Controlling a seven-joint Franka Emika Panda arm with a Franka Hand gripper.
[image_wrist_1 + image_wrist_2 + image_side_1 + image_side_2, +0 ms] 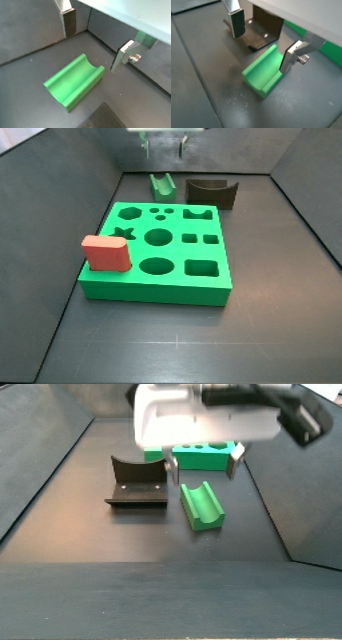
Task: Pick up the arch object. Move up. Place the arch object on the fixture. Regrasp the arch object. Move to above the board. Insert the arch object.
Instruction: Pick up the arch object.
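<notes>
The arch object (73, 80) is a small green block lying on the dark floor with its U-shaped notch facing up; it also shows in the other views (263, 74) (163, 185) (201, 505). My gripper (93, 42) (264, 42) hangs open above it, one finger on each side and nothing between them. In both side views the gripper (167, 146) (201, 469) is clear of the block. The dark fixture (259, 31) (211, 191) (138, 482) stands right beside the arch object. The green board (160, 276) (203, 454) lies flat with its cut-outs showing.
A red block (104, 254) stands on the board's near left corner. Grey walls (80, 188) enclose the floor on all sides. The arm's white body (207, 419) hides part of the board in a side view.
</notes>
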